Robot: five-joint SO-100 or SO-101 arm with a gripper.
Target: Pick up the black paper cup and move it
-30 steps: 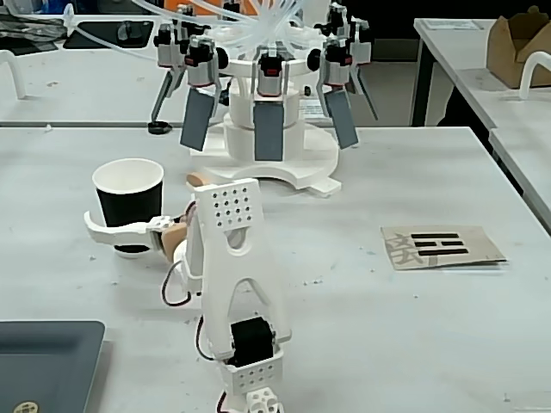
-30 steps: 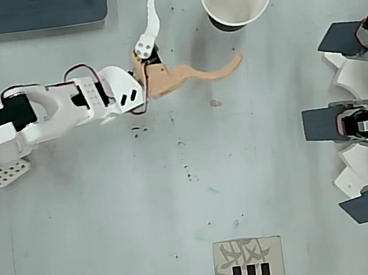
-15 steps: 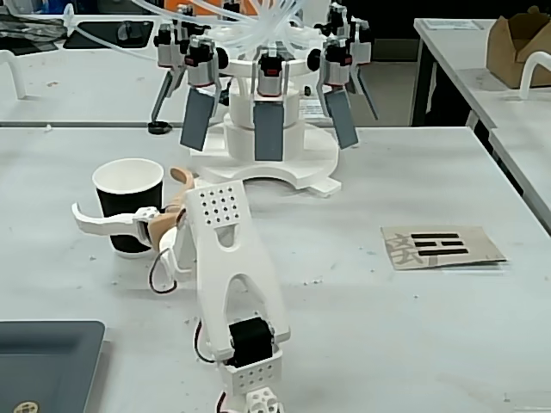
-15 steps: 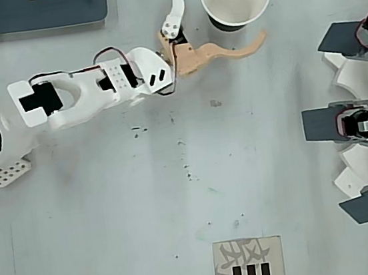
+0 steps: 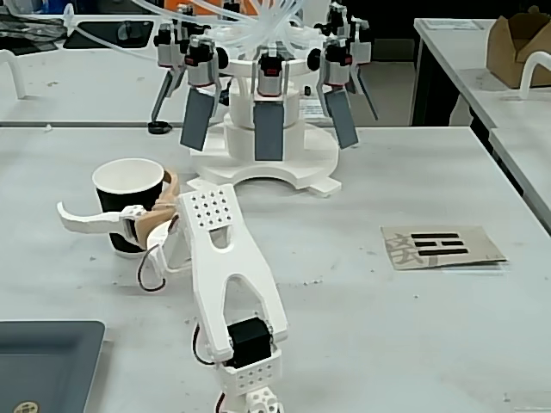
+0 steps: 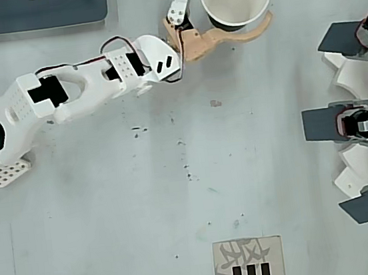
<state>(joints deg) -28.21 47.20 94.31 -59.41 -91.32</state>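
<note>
While the dark grey tray [image 5: 47, 361] sits at the near left corner of the table [image 5: 362, 301] in the fixed view, the black paper cup [image 5: 129, 206] stands upright at far left. The gripper [image 5: 116, 206] is spread wide around it: the white finger [image 5: 82, 222] passes in front, the tan finger [image 6: 225, 38] hugs the cup's other side. Right of centre lies a cardboard card [image 5: 441, 246] with black bars.
</note>
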